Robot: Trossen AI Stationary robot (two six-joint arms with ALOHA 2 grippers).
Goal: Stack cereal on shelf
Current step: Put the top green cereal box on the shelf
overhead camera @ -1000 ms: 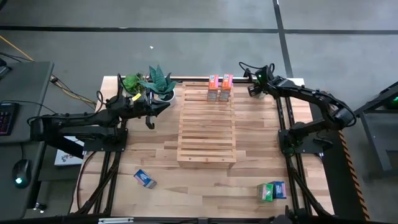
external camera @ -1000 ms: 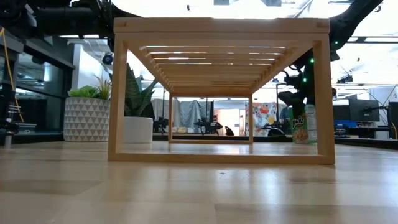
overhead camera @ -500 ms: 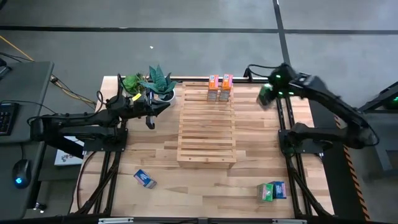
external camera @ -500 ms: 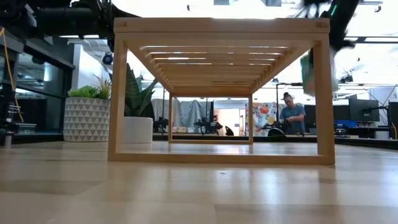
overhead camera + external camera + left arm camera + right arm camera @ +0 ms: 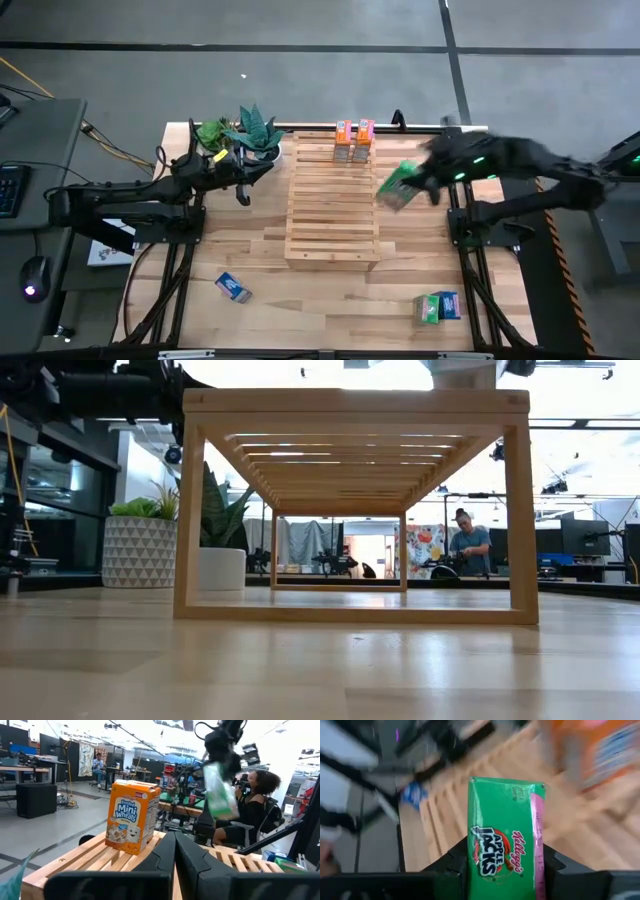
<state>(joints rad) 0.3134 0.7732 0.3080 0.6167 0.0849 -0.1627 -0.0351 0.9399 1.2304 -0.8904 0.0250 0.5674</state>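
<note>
The right gripper (image 5: 412,184) is hanging in the air just off the right edge of the shelf (image 5: 332,225), its two dark fingers (image 5: 451,862) pressing in on either side of a green cereal box (image 5: 506,840); the box is filling the space between them, so the fingers are parted only by the box's width, and its printed face is reading Apple Jacks in the right wrist view; in the high view the same green box (image 5: 398,184) is showing tilted and smeared, touching neither the rack nor the table (image 5: 400,270).

The left gripper (image 5: 242,180) is waiting above the table just left of the shelf, beside the potted plants (image 5: 240,134); its fingers (image 5: 165,857) are lying pressed together with no gap and nothing between them.

Two orange cereal boxes (image 5: 354,140) are standing upright side by side at the far end of the shelf's top; the left wrist view is showing one of them (image 5: 133,816) resting on the slats. A blue box (image 5: 232,288) is lying on the table near its front edge, left of the shelf; a green and blue pair of boxes (image 5: 436,307) is lying together near the front right corner.

In the low view the shelf (image 5: 355,402) is standing on the tabletop with open space under its slats; a person (image 5: 464,546) is sitting in the room beyond.
</note>
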